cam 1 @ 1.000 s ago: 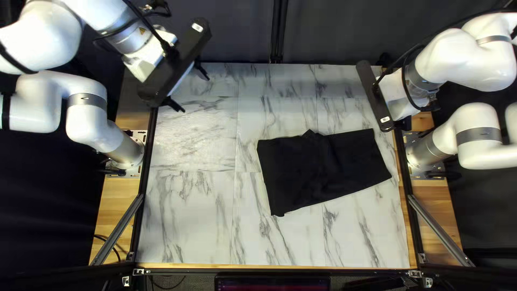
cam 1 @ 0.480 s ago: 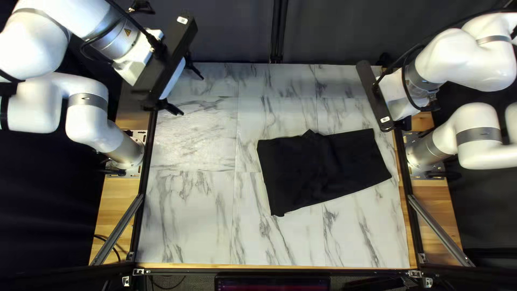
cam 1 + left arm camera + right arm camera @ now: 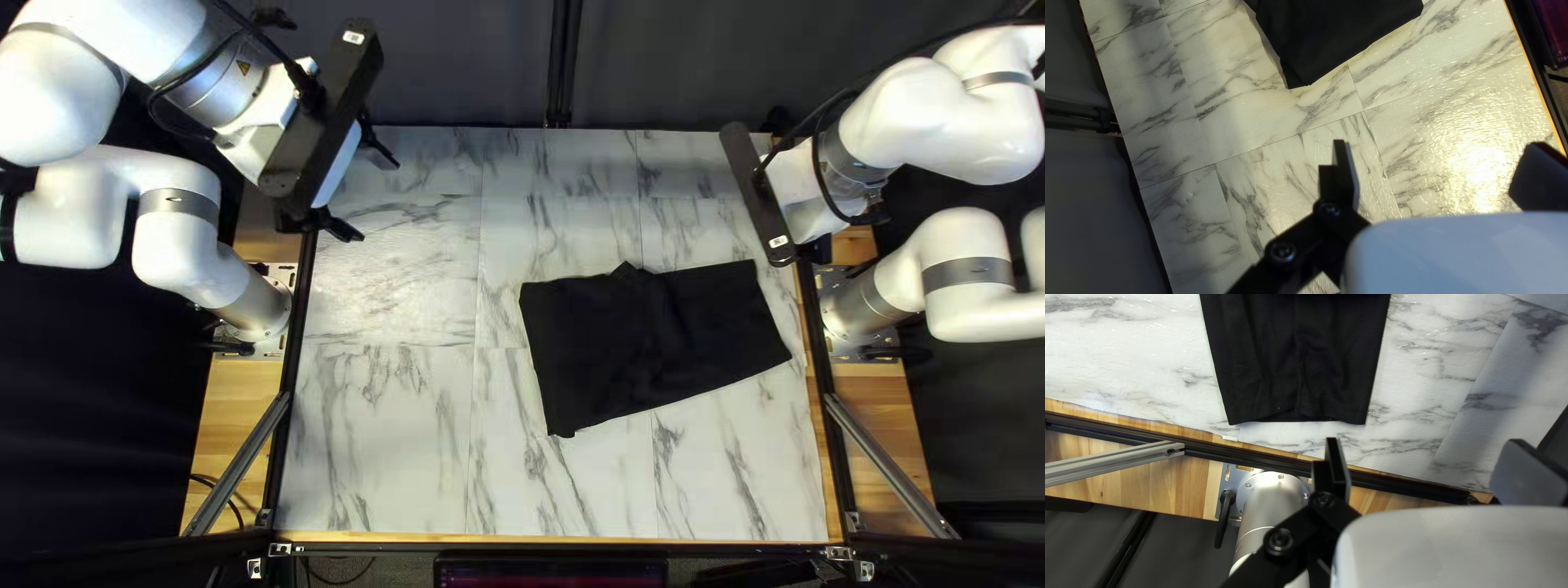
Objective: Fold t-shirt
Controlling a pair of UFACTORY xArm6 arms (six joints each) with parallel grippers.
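Left gripper [image 3: 361,194] hangs raised at the far left corner of the table [image 3: 381,436], its two fingers [image 3: 1344,171] set wide apart with nothing between them. Right gripper [image 3: 803,196] hangs over the table's right edge, toward the far side, and it too stands wide, with marbled surface, the dark rail [image 3: 1393,484] and wood showing between its fingers [image 3: 1339,465].

The black garment [image 3: 653,338] lies on the marbled surface, right of the middle, touched by neither gripper. From the left gripper it is well apart, to the right and nearer the near edge; in the left wrist view it lies ahead of the fingers, with one corner pointing back toward them. From the right gripper it is much closer, lying to the left and toward the near side; in the right wrist view its narrow end is just ahead of the fingers.

The cloth lies spread flat in a long shape, broad at its left end and narrower at its right, with soft creases across the middle and a small peak on the far edge. Its narrow right end stops near the table's right edge, close to the right arm's base [image 3: 865,305].
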